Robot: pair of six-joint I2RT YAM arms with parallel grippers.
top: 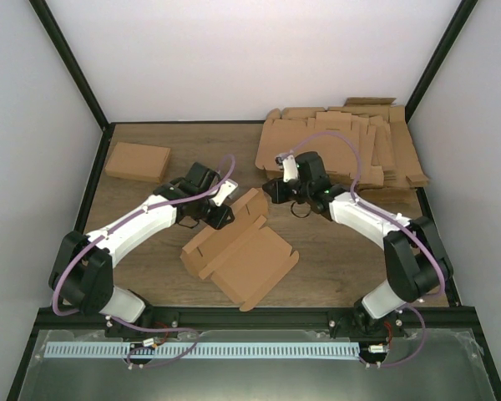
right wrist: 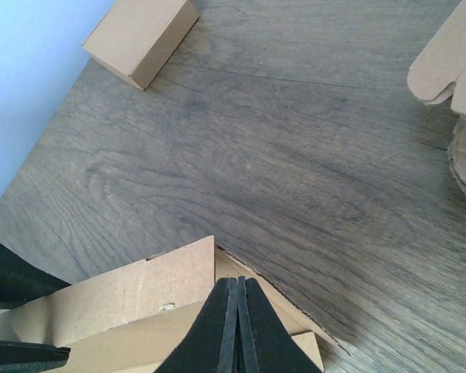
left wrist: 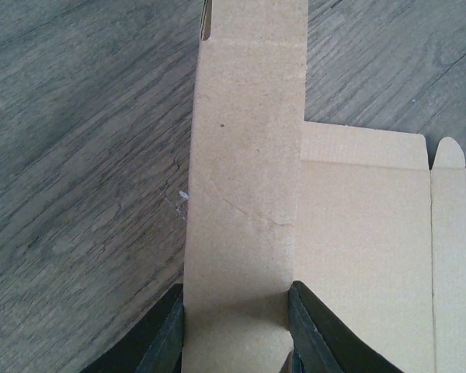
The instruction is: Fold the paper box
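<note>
- My left gripper [left wrist: 237, 330]: clamps a flap of the brown die-cut cardboard paper box [top: 250, 259].
- My right gripper [right wrist: 237, 311]: pinched shut, empty.
- Step: side-flap fold, I judge; next, I crease it upright.

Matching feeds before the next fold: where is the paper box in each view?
Top external: paper box at centre, slightly low.
Left wrist: paper box fills centre and right.
Right wrist: paper box at bottom left.
Shared landmark: wood-grain table.
</note>
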